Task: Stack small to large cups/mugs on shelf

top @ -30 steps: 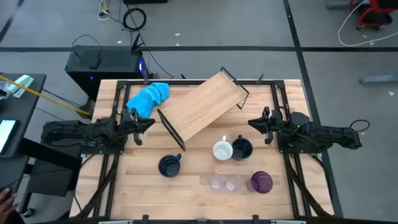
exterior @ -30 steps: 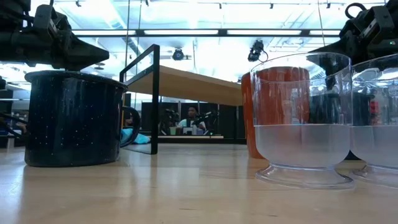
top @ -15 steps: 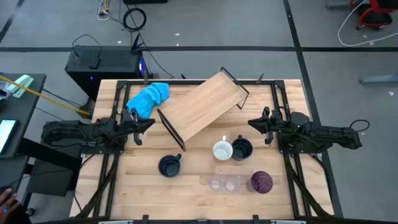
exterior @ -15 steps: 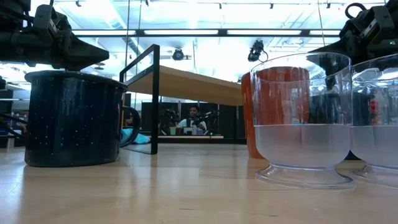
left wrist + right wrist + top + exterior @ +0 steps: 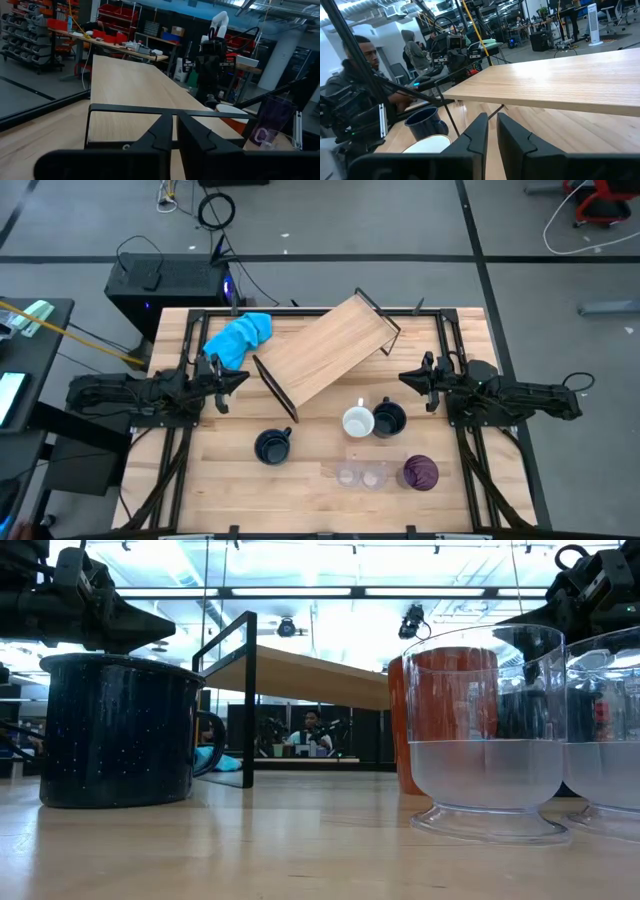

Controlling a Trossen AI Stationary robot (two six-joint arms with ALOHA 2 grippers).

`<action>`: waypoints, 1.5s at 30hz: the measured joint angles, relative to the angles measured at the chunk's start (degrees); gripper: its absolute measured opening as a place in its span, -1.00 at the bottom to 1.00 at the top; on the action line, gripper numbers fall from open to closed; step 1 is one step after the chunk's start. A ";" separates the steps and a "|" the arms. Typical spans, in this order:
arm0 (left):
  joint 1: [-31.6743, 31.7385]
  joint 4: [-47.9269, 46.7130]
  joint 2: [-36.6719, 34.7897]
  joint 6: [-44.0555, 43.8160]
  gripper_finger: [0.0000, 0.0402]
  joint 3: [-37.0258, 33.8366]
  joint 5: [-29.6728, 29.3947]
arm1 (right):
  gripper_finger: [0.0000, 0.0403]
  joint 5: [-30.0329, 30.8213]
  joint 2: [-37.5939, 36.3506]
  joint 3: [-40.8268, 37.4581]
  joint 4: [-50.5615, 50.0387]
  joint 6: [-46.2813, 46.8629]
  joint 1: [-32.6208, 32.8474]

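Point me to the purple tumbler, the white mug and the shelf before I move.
purple tumbler [image 5: 420,472], high view, middle of its open top.
white mug [image 5: 357,422], high view, inside of its round opening.
shelf [image 5: 325,348], high view, centre of the bare wooden board.

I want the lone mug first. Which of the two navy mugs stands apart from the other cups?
The navy mug nearer the left arm, standing alone by the shelf leg. The other navy mug sits right against the white mug.
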 joint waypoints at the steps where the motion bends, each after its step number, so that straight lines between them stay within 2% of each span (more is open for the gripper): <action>1: 0.02 0.00 0.00 0.00 -0.83 -0.02 0.00 | -0.76 -0.01 0.01 0.00 0.00 0.00 -0.01; 45: 0.00 0.00 0.01 0.01 -0.84 -0.02 0.00 | -0.76 -0.02 0.00 0.00 -0.01 0.00 0.00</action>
